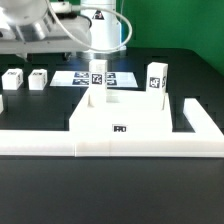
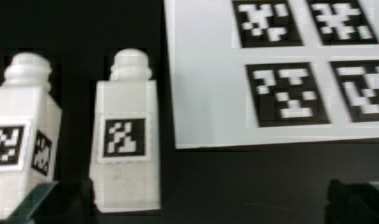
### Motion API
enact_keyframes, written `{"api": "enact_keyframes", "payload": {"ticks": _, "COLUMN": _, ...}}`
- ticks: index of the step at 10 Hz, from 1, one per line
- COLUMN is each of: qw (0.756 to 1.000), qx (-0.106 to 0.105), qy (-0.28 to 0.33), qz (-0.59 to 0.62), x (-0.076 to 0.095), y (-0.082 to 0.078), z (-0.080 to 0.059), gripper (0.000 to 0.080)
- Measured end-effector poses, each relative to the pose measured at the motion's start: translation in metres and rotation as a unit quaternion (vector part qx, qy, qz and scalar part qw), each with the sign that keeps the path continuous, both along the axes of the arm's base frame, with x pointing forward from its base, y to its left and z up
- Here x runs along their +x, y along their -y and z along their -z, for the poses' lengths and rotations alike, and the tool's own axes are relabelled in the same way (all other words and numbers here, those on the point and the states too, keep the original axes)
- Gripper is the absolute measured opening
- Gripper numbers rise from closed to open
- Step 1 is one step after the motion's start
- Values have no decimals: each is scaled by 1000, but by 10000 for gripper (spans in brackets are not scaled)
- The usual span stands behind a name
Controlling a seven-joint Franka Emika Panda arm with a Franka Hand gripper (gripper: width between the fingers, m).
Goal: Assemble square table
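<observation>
Hovering claw (image 2: 195, 205) (jaws apart) near legs (image 2: 124, 130)

The panel (image 1: 135, 112) and the legs (image 2: 125, 120) look like smooth white plastic with a faint sheen, the marker board (image 2: 207, 90) beside the legs is flat matt white printed in black, and the table (image 1: 100, 192) is matt black.

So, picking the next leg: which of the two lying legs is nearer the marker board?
The leg lying right beside the marker board; the other leg lies farther off, toward the exterior view's left.
</observation>
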State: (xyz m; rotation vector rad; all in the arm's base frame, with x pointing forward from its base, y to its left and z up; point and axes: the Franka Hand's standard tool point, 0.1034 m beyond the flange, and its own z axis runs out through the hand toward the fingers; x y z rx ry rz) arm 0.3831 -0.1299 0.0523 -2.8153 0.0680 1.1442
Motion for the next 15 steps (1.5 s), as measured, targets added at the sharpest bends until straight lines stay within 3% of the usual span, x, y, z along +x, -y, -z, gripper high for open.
{"api": "enact_keyframes", "payload": {"ticks": 6, "qw": 1000, "qx": -4, "qy": 1, "qz": -26, "x": -2, "y": 6, "z": 28, "gripper": 649}}
{"api": "enact_keyframes", "payload": {"ticks": 9, "qw": 1000, "qx": -4, "qy": 0, "qz": -27, "x": -3, "y": 6, "z": 29, "gripper": 649}}
{"api": "enact_keyframes", "payload": {"ticks": 11, "qw": 999, "qx": -5, "qy": -18, "qz": -26, "x": -10, "y": 9, "z": 40, "gripper": 649}}
{"api": "enact_keyframes", "payload": {"ticks": 15, "qw": 999, "qx": -3, "qy": -24, "qz": -31, "x": -17, "y": 5, "z": 45, "gripper": 649}}
